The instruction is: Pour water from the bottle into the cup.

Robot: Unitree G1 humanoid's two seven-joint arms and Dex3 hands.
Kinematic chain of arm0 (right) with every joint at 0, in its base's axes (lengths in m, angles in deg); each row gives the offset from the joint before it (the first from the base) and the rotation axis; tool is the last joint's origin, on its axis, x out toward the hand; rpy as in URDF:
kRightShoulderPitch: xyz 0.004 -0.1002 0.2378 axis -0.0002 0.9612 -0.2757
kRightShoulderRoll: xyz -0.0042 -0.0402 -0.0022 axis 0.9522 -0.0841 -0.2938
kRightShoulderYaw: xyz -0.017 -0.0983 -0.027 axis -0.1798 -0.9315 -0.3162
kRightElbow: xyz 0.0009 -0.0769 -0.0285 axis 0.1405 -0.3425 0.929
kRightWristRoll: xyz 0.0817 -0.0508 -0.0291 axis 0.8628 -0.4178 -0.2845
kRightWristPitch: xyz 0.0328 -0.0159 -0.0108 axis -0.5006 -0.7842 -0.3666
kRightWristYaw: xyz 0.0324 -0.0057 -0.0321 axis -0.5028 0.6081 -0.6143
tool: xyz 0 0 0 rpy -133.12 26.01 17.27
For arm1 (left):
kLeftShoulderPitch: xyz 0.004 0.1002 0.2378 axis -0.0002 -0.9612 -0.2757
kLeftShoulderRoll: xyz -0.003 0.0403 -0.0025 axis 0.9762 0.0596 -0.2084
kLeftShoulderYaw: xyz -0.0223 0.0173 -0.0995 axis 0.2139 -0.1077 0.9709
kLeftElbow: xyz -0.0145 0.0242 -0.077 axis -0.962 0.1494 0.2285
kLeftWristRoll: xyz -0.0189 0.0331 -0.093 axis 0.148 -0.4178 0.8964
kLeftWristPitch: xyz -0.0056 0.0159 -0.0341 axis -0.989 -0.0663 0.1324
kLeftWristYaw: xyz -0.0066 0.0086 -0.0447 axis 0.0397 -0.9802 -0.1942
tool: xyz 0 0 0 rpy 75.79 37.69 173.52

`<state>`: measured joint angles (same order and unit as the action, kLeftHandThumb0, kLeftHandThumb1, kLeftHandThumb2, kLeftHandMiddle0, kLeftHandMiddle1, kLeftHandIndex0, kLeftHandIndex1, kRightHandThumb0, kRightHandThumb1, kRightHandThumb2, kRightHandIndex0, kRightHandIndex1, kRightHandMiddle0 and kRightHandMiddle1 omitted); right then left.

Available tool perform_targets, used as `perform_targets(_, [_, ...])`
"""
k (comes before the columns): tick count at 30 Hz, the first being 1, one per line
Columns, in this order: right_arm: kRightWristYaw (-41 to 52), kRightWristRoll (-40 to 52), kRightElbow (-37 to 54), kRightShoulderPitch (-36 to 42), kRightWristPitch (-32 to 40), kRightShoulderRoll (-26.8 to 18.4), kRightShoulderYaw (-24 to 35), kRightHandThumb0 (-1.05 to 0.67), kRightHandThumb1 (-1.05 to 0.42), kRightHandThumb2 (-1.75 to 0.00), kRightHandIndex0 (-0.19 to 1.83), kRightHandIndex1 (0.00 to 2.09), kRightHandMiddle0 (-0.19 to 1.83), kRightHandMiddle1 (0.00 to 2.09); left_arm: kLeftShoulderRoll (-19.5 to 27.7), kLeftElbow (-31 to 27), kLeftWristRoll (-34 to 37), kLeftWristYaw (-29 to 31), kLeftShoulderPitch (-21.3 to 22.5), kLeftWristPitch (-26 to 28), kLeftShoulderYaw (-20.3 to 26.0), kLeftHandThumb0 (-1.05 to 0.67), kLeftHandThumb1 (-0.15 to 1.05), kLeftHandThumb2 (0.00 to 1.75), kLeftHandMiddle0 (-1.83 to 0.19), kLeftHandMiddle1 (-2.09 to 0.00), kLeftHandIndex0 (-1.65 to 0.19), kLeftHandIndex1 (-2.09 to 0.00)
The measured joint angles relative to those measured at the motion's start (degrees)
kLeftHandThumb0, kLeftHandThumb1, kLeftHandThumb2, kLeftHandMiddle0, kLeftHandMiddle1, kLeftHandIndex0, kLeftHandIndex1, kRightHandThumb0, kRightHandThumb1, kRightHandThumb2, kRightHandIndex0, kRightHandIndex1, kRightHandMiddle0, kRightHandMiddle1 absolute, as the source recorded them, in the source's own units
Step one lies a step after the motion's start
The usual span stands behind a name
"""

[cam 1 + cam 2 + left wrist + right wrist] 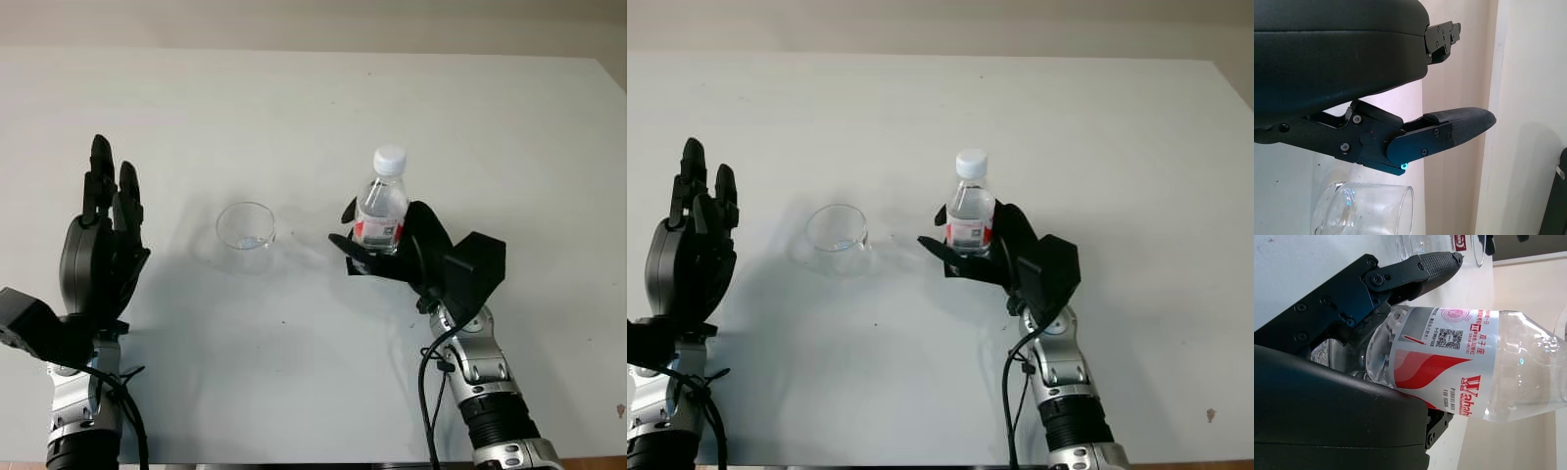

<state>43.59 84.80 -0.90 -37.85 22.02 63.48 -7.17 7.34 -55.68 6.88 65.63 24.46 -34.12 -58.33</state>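
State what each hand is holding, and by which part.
The right hand grips the bottle around its lower body, at and below the red label, cap still on. The left hand, left of the cup, is open and holds nothing.

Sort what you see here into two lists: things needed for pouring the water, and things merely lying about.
Needed for the job:
- clear plastic water bottle with white cap and red label, upright in the right hand
- clear glass cup, standing on the table between the hands

Merely about:
- white table, just the work surface
- left hand, open, beside the cup
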Motion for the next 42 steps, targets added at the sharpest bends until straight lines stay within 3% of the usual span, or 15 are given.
perform_targets(15, [1.3, -1.4, -1.8, 0.3, -3.7, -0.3, -0.7, -0.54, -1.05, -0.27, 0.27, 2.09, 0.03, 2.09, 0.7, -0.5, -0.1, -0.6, -0.5, 1.6, 0.0, -0.68, 1.05, 0.69, 0.19, 0.0, 0.19, 0.0])
perform_targets(18, [1.3, -1.0, -2.9, 0.3, -5.2, -0.3, -0.4, -0.53, -1.05, -0.21, 0.03, 2.08, -0.14, 1.97, 1.2, -0.5, -0.1, -0.6, -0.5, 2.1, 0.0, -0.68, 1.05, 0.7, 0.19, 0.0, 0.19, 0.0])
perform_targets(20, [1.3, -0.8, -3.9, 0.2, -6.6, -0.2, -0.1, -0.54, -1.05, -0.16, -0.09, 1.93, -0.18, 1.75, 1.4, -0.5, 0.0, -0.5, -0.5, 2.5, 0.0, -0.68, 1.05, 0.69, 0.19, 0.0, 0.19, 0.0])
perform_targets(24, [0.3, -1.8, -4.5, 0.0, -7.5, -0.7, 0.1, -0.59, -1.05, -0.11, -0.16, 1.41, -0.19, 1.2, 1.4, -0.5, 0.2, -0.3, -0.5, 3.1, 0.0, -0.69, 1.05, 0.68, 0.19, 0.0, 0.19, 0.0])
perform_targets(25, [0.1, -2.0, -4.5, 0.0, -7.5, -0.9, 0.1, -0.61, -1.05, -0.09, -0.18, 1.21, -0.19, 1.01, 1.4, -0.5, 0.1, -0.3, -0.5, 3.1, 0.0, -0.69, 1.05, 0.69, 0.19, 0.0, 0.19, 0.0])
perform_targets(28, [-0.7, -2.6, -4.4, 0.0, -7.5, -1.4, 0.2, -0.64, -1.05, -0.06, -0.19, 0.95, -0.19, 0.77, 1.4, -0.5, 0.0, -0.5, -0.5, 3.1, 0.0, -0.69, 1.05, 0.68, 0.19, 0.0, 0.19, 0.0])
perform_targets(42, [-0.3, -2.7, -1.8, 2.6, -9.3, -4.8, 1.3, -0.65, -1.03, -0.05, -0.09, 0.46, -0.12, 0.53, 1.4, -0.7, 0.0, -0.6, -0.5, 3.1, -0.1, -0.69, 1.05, 0.68, 0.19, 0.0, 0.19, 0.0])
